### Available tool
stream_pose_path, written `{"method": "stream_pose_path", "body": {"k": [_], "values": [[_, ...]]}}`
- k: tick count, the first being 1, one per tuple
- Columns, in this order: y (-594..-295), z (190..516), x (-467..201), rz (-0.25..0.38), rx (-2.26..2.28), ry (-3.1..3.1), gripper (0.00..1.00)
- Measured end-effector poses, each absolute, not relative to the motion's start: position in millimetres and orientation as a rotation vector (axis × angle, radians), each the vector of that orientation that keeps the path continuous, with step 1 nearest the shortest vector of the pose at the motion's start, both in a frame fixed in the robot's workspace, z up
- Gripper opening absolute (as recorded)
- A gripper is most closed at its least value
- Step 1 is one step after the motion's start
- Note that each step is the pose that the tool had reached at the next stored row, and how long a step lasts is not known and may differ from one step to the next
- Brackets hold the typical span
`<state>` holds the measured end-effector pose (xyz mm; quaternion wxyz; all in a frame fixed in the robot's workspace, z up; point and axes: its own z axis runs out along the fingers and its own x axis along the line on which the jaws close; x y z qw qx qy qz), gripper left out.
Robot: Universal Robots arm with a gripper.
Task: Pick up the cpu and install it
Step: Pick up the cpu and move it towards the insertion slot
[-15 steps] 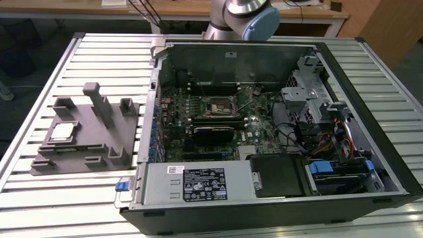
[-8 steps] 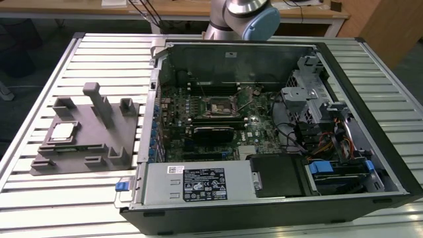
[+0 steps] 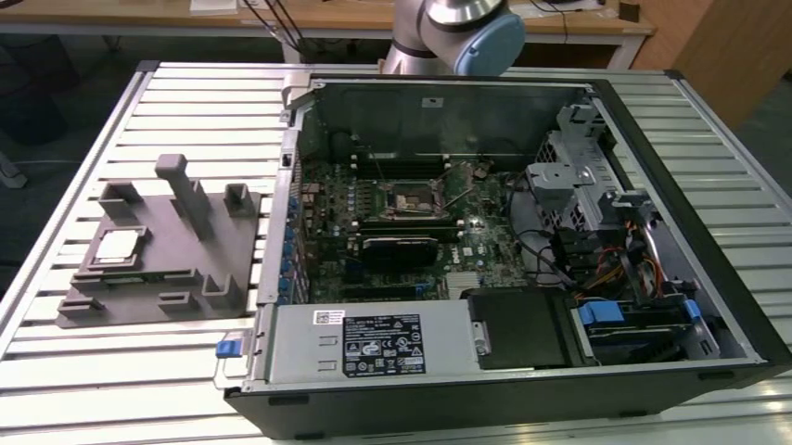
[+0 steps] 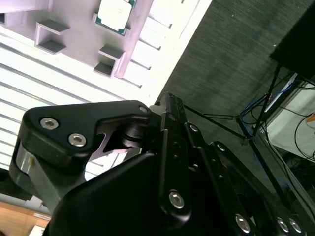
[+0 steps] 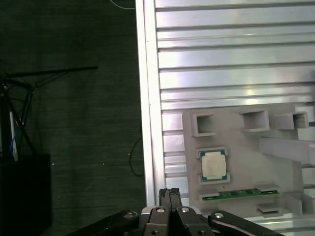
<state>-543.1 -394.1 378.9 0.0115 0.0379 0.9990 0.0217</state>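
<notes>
Arm clipped (exterior view), cpu clipped in second wrist view

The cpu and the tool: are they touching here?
Apart. In the first wrist view the cpu lies in the grey fixture block, with a clear gap between it and the tool.

My arm stood behind the computer case, which lay open on the slatted tabletop. The cpu sat flat in the grey fixture block toward the exterior view's left, well apart from the motherboard socket inside the case.
</notes>
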Motion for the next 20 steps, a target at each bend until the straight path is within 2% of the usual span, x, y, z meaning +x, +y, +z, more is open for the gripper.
{"method": "stream_pose_path", "body": {"k": [20], "values": [[-394, 379, -502, 0.068, 0.118, 3.115, 0.11]]}}
